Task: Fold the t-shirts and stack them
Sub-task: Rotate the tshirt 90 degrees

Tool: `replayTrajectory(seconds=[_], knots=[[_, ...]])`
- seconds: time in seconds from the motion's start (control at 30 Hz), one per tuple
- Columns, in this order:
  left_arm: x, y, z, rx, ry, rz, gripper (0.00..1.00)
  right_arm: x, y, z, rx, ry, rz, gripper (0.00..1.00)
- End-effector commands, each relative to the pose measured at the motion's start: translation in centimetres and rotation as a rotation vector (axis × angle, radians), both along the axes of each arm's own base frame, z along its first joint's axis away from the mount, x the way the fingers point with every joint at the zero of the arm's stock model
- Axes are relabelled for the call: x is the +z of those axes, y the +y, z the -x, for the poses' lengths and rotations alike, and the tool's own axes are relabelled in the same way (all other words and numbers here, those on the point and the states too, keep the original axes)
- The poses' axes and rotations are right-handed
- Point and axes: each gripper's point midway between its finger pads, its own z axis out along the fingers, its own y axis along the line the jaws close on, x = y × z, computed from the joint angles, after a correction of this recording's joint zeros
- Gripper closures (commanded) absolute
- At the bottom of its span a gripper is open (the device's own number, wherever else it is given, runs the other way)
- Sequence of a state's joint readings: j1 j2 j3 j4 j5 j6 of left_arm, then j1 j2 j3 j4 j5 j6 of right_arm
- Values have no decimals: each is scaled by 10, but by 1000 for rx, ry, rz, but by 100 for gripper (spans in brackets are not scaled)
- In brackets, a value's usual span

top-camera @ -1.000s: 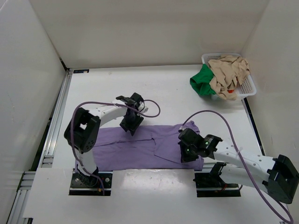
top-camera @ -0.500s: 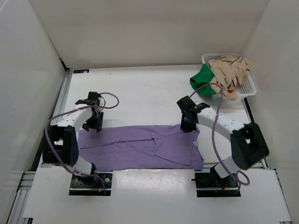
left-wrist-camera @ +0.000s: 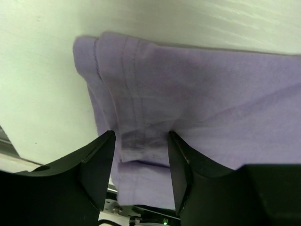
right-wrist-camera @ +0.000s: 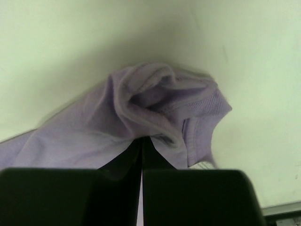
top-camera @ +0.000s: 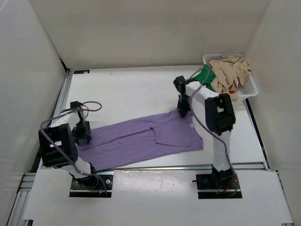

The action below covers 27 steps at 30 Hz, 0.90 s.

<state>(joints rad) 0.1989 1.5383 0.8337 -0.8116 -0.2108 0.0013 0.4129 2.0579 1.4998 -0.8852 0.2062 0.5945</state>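
Observation:
The lavender t-shirt [top-camera: 136,141] lies flat and slanted across the table's near half. My left gripper [top-camera: 84,135] is at its left hem. In the left wrist view [left-wrist-camera: 139,136] the fingers [left-wrist-camera: 94,165] stand apart, straddling the hem of the lavender cloth [left-wrist-camera: 211,94]. My right gripper [top-camera: 182,109] is at the shirt's far right edge. In the right wrist view [right-wrist-camera: 142,139] it is shut on a bunched fold of lavender cloth [right-wrist-camera: 94,132] by the ribbed collar. The tan t-shirt [top-camera: 230,70] and green t-shirt [top-camera: 202,81] sit at the basket. The orange-red one is mostly hidden.
The white lattice basket [top-camera: 251,84] stands at the back right corner, with the tan shirt heaped in it and the green shirt hanging over its left side. White walls enclose the table on three sides. A metal rail [top-camera: 54,136] runs along the left edge.
The right gripper has moved away from me and pulled the shirt's right end with it, so the shirt now lies slanted. The left gripper has moved left and nearer, to the hem.

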Motion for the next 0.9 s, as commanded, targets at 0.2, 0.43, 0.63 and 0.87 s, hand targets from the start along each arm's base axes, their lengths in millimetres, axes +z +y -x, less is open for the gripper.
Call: replayTrajectory(seconds=[0.2,0.43,0.63,0.87], knots=[[59,-7,-28,55,-217,147,19,71,101,-248,-70,-558,-404,100],[57,-7,-26,55,-213,148,19,200,122,-223,137,-850,-407,88],[46,-6,-24,58,-203,140,19,128,60,-155,-72,-589,-348,91],[63,-3,-22,55,-274,101,18,56,34,-125,-183,-359,-173,100]])
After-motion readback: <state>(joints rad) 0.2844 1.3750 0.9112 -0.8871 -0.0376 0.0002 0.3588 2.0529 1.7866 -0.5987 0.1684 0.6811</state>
